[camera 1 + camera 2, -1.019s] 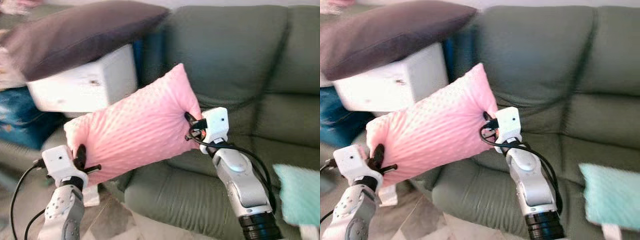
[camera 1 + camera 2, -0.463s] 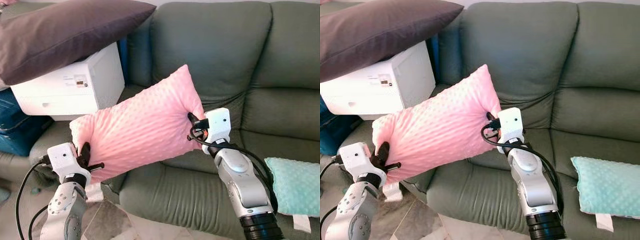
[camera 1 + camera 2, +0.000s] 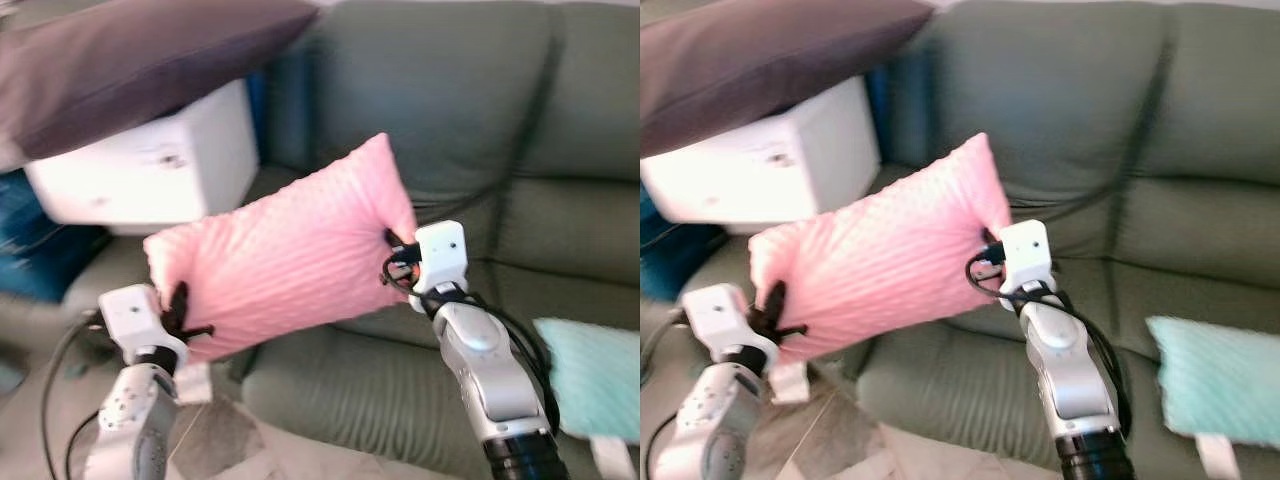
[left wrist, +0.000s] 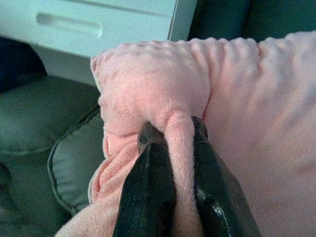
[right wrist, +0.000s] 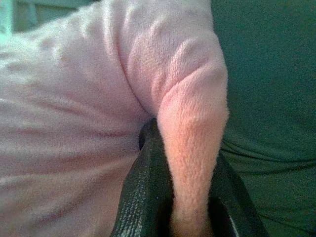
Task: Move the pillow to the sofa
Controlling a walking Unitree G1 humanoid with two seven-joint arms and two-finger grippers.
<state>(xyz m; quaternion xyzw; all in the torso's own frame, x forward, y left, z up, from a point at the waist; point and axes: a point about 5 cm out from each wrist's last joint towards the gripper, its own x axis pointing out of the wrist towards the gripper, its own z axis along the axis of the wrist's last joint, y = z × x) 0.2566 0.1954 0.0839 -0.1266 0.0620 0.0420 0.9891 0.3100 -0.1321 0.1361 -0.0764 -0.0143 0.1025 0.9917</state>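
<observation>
The pink pillow (image 3: 285, 250) hangs in the air between the two arms, tilted so its far corner points up toward the sofa's backrest. It sits over the front edge of the green sofa (image 3: 480, 130), above the seat cushion and not yet resting on it. The left gripper (image 3: 178, 310) is closed on a fold of fabric at the pillow's lower near corner; in the left wrist view both black fingers (image 4: 148, 187) pinch a ridge of the cover. The right gripper (image 3: 392, 262) is clamped the same way on the opposite edge, a fold squeezed between its fingers (image 5: 143, 197).

Each grip takes only a thin pinch of soft cover, so my guess is the fabric could slide out if the arms pull apart or swing fast, dropping one end toward the floor. Letting go too early would leave the pillow on the sofa's front lip, where it may roll off.

A white box (image 3: 150, 165) with a dark cushion (image 3: 140, 60) on top stands to the left. A teal pillow (image 3: 592, 375) lies on the seat to the right. Between them the seat is open.
</observation>
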